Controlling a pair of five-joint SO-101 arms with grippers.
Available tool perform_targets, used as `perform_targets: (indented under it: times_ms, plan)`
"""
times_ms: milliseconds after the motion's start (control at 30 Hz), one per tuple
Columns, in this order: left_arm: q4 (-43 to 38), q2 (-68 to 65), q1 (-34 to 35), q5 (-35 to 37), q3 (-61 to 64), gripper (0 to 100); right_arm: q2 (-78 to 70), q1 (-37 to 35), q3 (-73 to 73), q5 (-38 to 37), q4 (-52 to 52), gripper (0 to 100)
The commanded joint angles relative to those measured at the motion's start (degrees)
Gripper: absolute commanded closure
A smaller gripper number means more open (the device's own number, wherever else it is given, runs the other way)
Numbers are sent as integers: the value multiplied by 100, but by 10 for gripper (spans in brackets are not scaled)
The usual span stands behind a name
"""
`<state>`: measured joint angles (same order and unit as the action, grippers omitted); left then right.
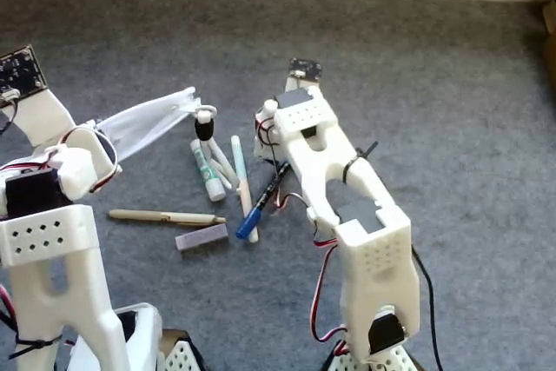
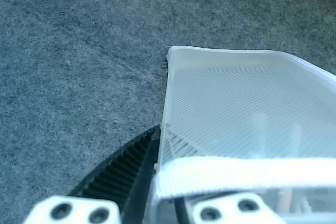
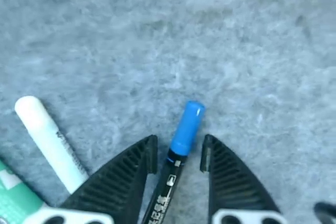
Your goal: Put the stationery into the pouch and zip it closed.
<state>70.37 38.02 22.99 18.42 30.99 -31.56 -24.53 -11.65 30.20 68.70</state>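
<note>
Right gripper (image 3: 179,141) sits low over the grey carpet (image 1: 434,84), jaws partly open and closed on nothing. They straddle the black pen with a blue cap (image 3: 186,124), and a gap shows on each side of the cap at the fingertips. The pen lies flat on the carpet, its blue cap end pointing out past the jaw tips. A white pen (image 3: 47,140) lies just beside it on the carpet, at an angle to it, and a green-and-white glue stick (image 1: 206,171) lies next to that. Left gripper (image 2: 157,142) is clamped on the translucent mesh pouch (image 2: 236,103). One black ribbed jaw shows against the pouch's side, and a white fabric band crosses the pouch close to the jaws. In the high view the pouch stretches from the left arm toward the middle of the carpet. Its free corner ends near a small black-and-white item (image 1: 204,126) that lies on the carpet at the far end of the stationery cluster. Cannot tell whether the zip is open; the pouch is held above the carpet. No stationery is seen inside the pouch; pale pen shapes show faintly through the mesh. All stationery lies on the carpet between the two arms. A tan pen (image 1: 165,215) lies crosswise on the near side of the cluster, with a lavender eraser (image 1: 201,237) just beside it, nearer the arm bases.
</note>
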Motion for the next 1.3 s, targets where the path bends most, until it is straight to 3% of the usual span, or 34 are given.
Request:
perform_targets:
  times_ms: [0,200,400,667,800,1033,1267]
  plan:
    - [-53,-84,75,53,40,993,92,57,-259,53,4,878]
    - [-53,-84,75,53,40,993,92,57,-259,53,40,881]
    - [-53,-84,75,53,40,993,92,127,-277,26,31,977]
    - [-53,-84,75,53,40,993,136,180,-268,18,101,982]
    - [-53,-84,75,53,40,993,171,180,-321,9,629,984]
    - [-62,-84,75,53,40,993,1103,154,-259,-88,787,994]
    - [-79,-84,75,62,40,993,2334,145,963,-273,409,994]
